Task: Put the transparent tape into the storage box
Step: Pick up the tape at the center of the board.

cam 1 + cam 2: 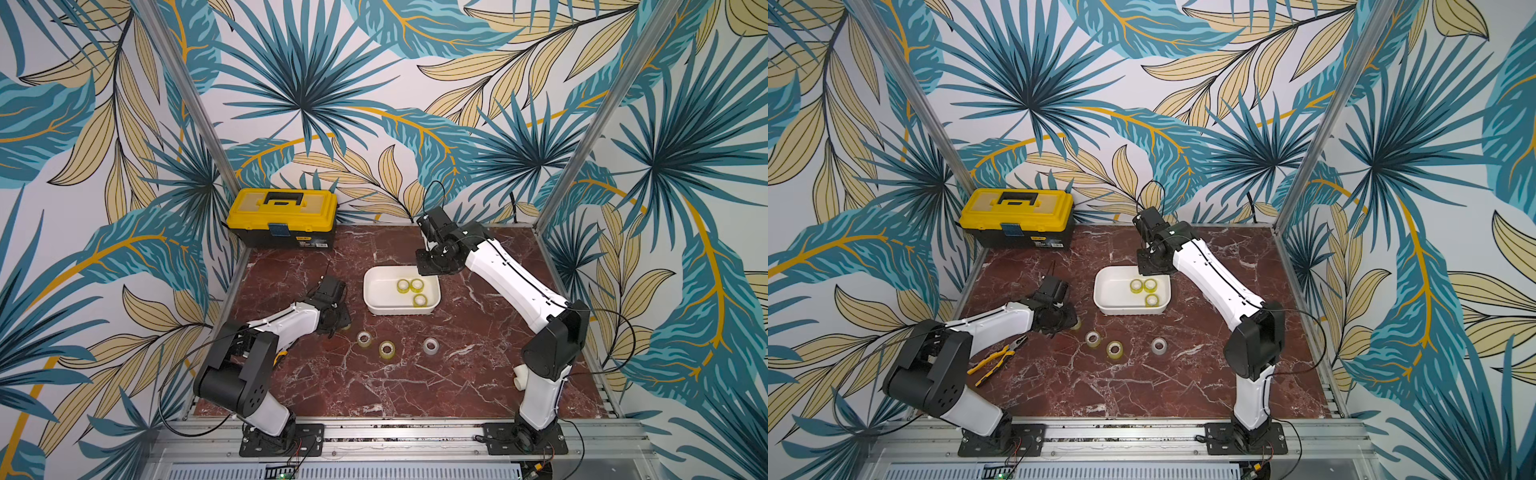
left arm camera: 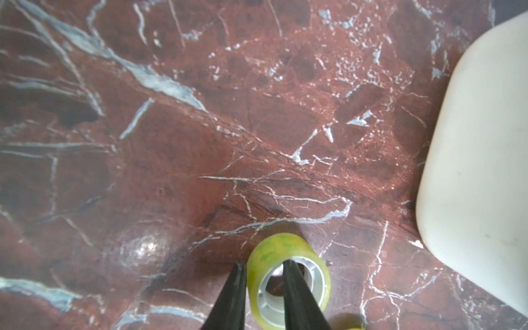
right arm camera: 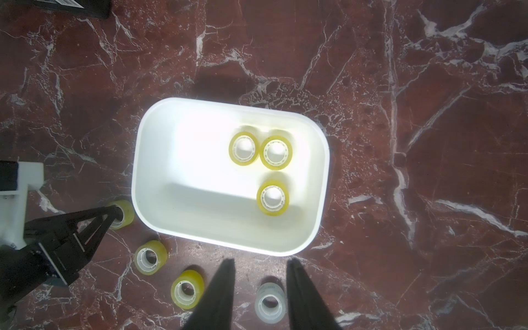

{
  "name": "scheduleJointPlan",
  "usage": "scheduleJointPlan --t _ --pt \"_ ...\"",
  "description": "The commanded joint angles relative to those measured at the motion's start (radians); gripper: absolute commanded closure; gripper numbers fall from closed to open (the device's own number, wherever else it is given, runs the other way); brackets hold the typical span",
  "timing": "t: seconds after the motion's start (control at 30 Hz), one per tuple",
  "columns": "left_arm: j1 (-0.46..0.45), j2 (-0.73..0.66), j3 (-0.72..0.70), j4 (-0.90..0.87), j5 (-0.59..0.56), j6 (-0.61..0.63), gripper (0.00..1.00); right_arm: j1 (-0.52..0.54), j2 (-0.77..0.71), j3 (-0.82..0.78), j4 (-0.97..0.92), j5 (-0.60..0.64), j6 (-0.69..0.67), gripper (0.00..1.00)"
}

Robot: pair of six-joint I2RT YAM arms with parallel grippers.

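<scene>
The storage box is a shallow white tub at mid-table with three yellowish rolls inside. Its wall also shows in the left wrist view. My left gripper is down at the table just left of the tub. It is closing on the wall of a transparent tape roll, one finger outside and one inside the core. Two more yellowish rolls and a greyer one lie in front of the tub. My right gripper hangs open and empty above the tub's far right corner.
A yellow-and-black toolbox stands at the back left against the wall. Yellow-handled pliers lie under my left arm. A white pipe fitting sits by the right arm's base. Metal frame posts rise at both rear corners.
</scene>
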Motion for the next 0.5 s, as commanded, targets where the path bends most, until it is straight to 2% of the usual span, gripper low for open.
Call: scheduleJointPlan --t 0.0,0.03,0.13,0.17,0.47 --pt "-0.024 0.029 -0.061 -0.074 -0.008 -0.011 0.77 0.006 -0.015 -0.011 -0.018 0.013 0.013 0.65" --pt "-0.028 0.029 -0.062 -0.075 -0.009 -0.011 0.80 0.005 -0.014 -0.011 -0.018 0.013 0.013 0.65" --pt "-0.035 0.034 -0.072 -0.076 -0.007 -0.012 0.98 0.007 -0.015 -0.011 -0.017 0.009 0.014 0.65" --pt "-0.035 0.032 -0.074 -0.077 -0.007 -0.012 1.00 0.007 -0.016 -0.011 -0.019 0.009 0.013 0.65" --pt "-0.040 -0.005 -0.047 -0.115 -0.037 -0.005 1.00 0.006 -0.027 -0.014 -0.018 0.007 0.011 0.65"
